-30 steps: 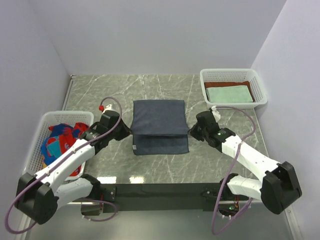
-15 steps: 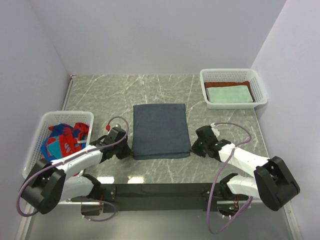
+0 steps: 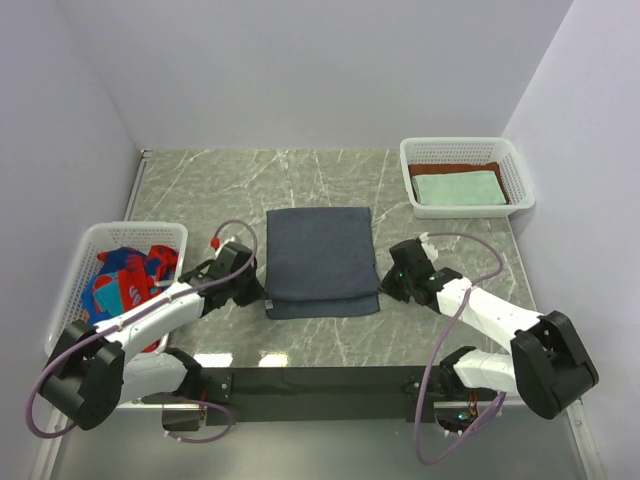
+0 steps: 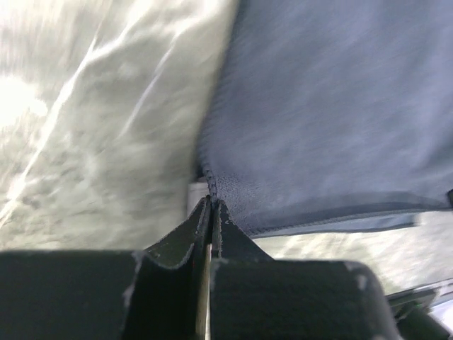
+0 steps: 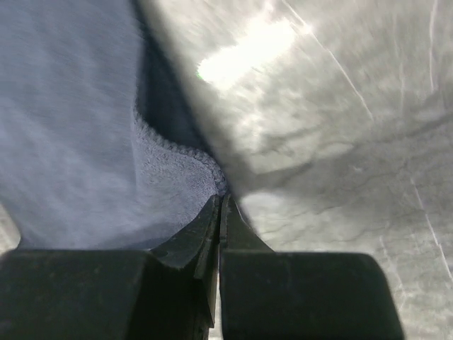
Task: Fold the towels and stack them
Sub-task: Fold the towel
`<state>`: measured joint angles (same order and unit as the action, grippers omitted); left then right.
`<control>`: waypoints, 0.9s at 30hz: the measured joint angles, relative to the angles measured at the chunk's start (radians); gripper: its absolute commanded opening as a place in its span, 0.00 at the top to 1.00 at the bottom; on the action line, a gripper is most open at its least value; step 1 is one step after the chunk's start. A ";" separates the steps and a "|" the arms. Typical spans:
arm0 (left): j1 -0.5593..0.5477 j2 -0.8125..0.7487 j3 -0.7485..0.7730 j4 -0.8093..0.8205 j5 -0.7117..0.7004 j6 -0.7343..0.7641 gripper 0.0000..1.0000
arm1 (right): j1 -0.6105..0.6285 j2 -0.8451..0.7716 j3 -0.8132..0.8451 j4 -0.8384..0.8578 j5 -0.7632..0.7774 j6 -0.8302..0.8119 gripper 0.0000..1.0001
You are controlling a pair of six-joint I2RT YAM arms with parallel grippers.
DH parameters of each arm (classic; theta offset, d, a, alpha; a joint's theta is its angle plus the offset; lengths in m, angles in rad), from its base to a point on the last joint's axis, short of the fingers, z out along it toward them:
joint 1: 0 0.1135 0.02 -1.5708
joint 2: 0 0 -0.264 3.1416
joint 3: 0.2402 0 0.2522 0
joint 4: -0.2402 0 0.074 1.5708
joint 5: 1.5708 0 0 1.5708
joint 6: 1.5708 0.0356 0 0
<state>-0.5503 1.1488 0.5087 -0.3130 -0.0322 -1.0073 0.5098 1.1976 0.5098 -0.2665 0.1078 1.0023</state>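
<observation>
Both arms reach forward low over the table (image 3: 200, 190), forearms angled inward toward the dark slate-blue towel (image 3: 320, 260), which lies folded at the middle. The left gripper (image 3: 258, 288) is at the towel's left side close to its near corner. In the wrist view, the left gripper (image 4: 211, 202) has its fingers pressed together with the hem of the towel (image 4: 333, 120) pinched between the tips. The right gripper (image 3: 386, 283) mirrors it at the towel's right side. The right gripper (image 5: 221, 198) is likewise clamped on the stitched corner of the towel (image 5: 64, 120).

Half a second ago both grippers sat further toward the towel's near corners and its top looked flat. Now they are slightly further up its sides, and a layer's edge shows across the cloth just short of the near edge.

Left of the slate-blue towel, a white basket (image 3: 125, 228) holds the bright patterned towels (image 3: 125, 280). Beyond its right far corner, another basket (image 3: 455, 142) holds the mint-green towel (image 3: 458, 187) lying on the rust-brown one (image 3: 492, 167).
</observation>
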 measured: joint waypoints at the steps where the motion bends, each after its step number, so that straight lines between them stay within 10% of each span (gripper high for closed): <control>1: 0.000 0.000 0.032 -0.021 -0.010 0.002 0.99 | 0.000 -0.003 0.025 -0.018 0.006 -0.006 1.00; 14: -0.005 -0.146 0.228 -0.180 -0.082 0.044 0.99 | -0.003 -0.210 0.130 -0.149 0.034 -0.059 1.00; 27: -0.068 -0.101 -0.043 -0.087 0.019 -0.005 0.99 | -0.003 -0.196 -0.123 -0.083 -0.072 -0.023 1.00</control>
<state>-0.6178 1.0473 0.4660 -0.4004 -0.0128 -1.0119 0.5068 1.0012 0.3866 -0.3492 0.0353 0.9794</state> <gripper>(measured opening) 0.052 0.010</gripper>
